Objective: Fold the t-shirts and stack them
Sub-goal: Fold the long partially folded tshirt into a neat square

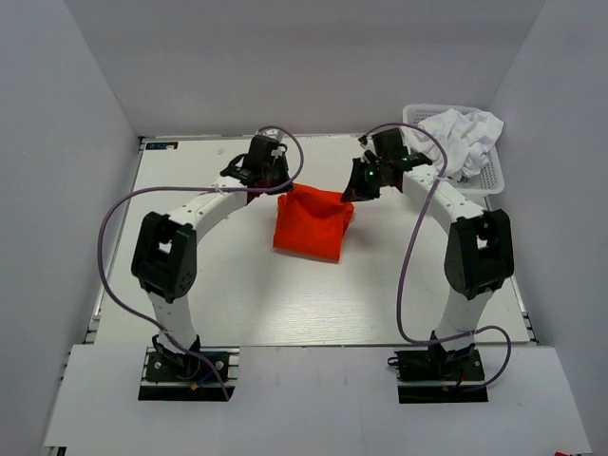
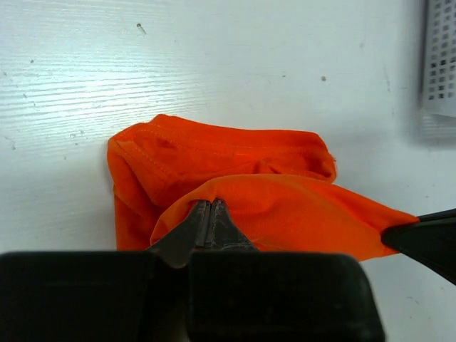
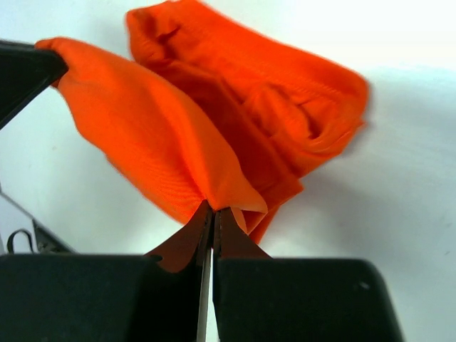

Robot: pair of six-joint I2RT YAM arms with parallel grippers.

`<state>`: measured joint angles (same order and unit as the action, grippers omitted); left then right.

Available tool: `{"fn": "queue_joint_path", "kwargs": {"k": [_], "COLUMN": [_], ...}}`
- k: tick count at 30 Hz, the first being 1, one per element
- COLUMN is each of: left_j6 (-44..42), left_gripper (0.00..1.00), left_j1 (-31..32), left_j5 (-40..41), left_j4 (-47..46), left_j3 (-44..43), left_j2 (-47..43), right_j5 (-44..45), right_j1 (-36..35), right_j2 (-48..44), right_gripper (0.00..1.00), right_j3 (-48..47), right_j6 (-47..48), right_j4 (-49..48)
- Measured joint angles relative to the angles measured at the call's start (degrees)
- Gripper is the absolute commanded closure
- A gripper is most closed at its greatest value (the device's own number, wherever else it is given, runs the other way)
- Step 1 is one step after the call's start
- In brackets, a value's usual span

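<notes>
Overhead, I see the orange-red t-shirt [image 1: 312,226] bunched near the middle of the worktop [image 1: 237,285]. Its far edge is lifted between the left gripper [image 1: 278,186] and the right gripper [image 1: 350,195]. White t-shirts [image 1: 465,133] lie heaped in the basket [image 1: 494,182] at the far right corner.

From the left wrist, I see the left gripper [image 2: 210,206] with its jaws pinching an orange fold, and cloth stretches right to the other gripper.

From the right wrist, the right gripper [image 3: 211,211] has its jaws pressed together on another corner, and the rest sags onto the worktop.
</notes>
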<state>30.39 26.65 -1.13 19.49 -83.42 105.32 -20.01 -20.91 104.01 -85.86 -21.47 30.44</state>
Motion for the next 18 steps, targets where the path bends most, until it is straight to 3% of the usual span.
{"fn": "queue_joint_path", "kwargs": {"k": [4,6,7,8,9,11,12,14,15,18], "left_j6": [-0.42,-0.39,-0.37,-0.35,-0.46,-0.42,-0.28,-0.61,-0.98,-2.58], "left_gripper": [1.00,1.00,0.91,0.63,0.01,0.00,0.00,0.00,0.00,0.00], "left_j1": [-0.39,-0.72,-0.92,-1.07,-1.33,-1.92,-2.29,-2.78,-3.06,-3.50], "left_j5": [0.11,0.09,0.09,0.09,0.28,0.72,0.79,0.76,0.66,-0.57], "left_j4": [0.20,0.31,0.52,0.61,0.74,1.22,1.44,1.46,1.42,0.20], "left_j3": [-4.22,-5.79,-6.45,-6.84,-7.26,-8.39,-9.09,-10.03,-10.10,-8.76], "left_j2": [5.53,8.00,9.07,9.92,10.93,12.81,13.75,15.06,15.23,14.49], "right_j5": [1.18,1.22,1.16,0.87,0.52,0.15,0.11,0.15,0.17,0.15], "right_j1": [1.27,1.79,2.05,2.29,2.54,3.06,3.34,3.80,3.96,4.31], "right_j2": [4.68,7.32,8.68,10.03,11.10,13.51,14.47,15.37,15.39,14.64], "right_gripper": [1.00,0.83,0.75,0.68,0.51,0.35,0.22,0.18,0.11,0.10], "right_j3": [-2.67,-4.28,-5.07,-5.77,-6.49,-8.24,-9.07,-10.10,-10.14,-9.99], "right_j6": [-0.20,-0.35,-0.52,-0.52,-0.26,0.11,0.39,0.81,1.01,1.20], "right_j4": [-0.42,-0.57,-0.61,-0.76,-0.59,-0.35,-0.20,-0.13,-0.11,-0.46]}}
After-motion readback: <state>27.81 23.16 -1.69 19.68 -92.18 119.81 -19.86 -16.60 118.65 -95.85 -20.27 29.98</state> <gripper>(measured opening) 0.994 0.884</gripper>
